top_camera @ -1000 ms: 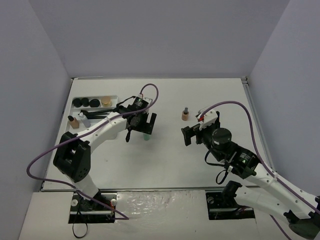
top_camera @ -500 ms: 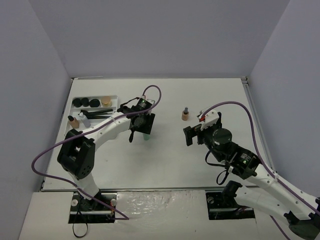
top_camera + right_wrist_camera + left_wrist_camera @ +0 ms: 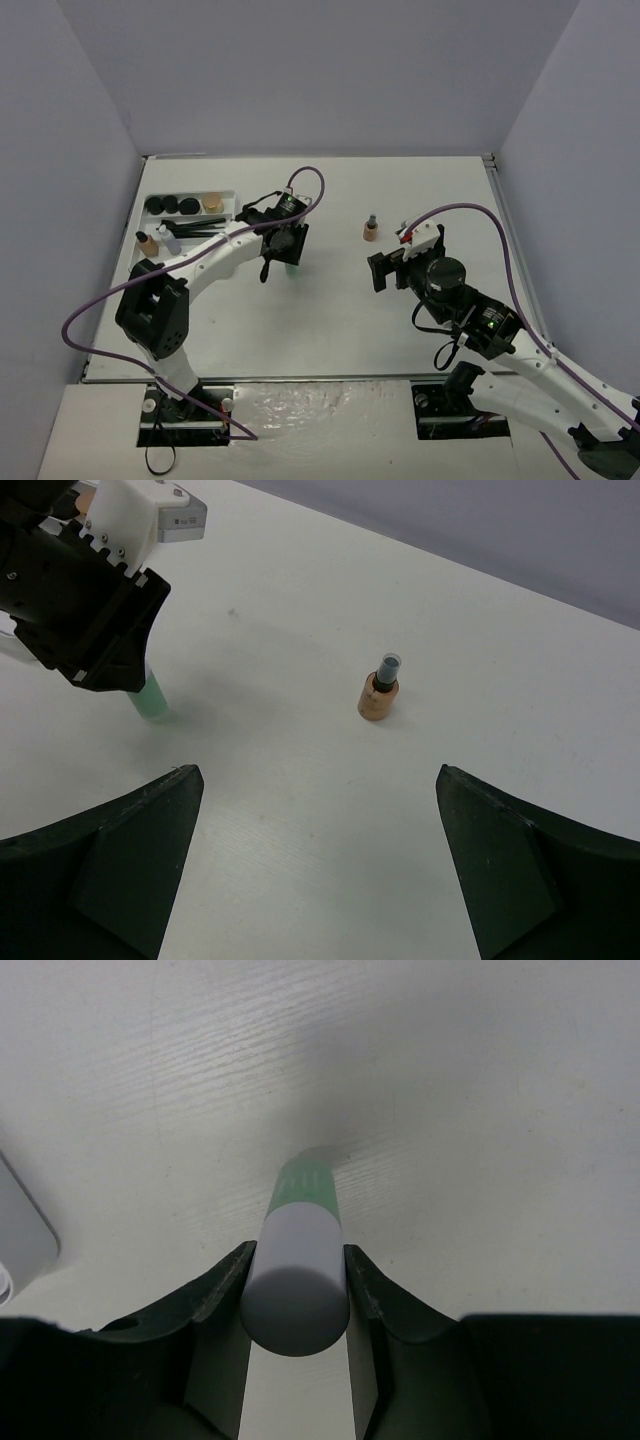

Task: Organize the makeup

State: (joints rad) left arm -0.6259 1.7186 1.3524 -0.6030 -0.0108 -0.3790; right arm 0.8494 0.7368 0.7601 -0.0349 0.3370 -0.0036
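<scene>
A green-white bottle (image 3: 297, 1260) stands upright on the table. My left gripper (image 3: 297, 1252) is shut on its white cap, a finger pressing each side. From above, the left gripper (image 3: 285, 245) covers most of this bottle (image 3: 289, 264). The right wrist view shows its green base (image 3: 150, 695) under the left gripper (image 3: 85, 610). A little beige bottle (image 3: 371, 230) with a dark cap stands alone mid-table, also ahead of the right fingers (image 3: 378, 695). My right gripper (image 3: 392, 268) hangs wide open and empty (image 3: 320, 780), near and right of that bottle.
The white tray (image 3: 228, 196) lies at the far left, holding black round pots (image 3: 166, 205), a tan compact (image 3: 212, 203) and thin black brushes (image 3: 195, 228). A beige bottle (image 3: 148, 243) and a grey one (image 3: 168, 238) stand at its near end. A tray corner (image 3: 25, 1235) shows beside the left fingers.
The left gripper has stayed over the green-white bottle and its jaws have closed onto the cap. The right arm has barely moved.
</scene>
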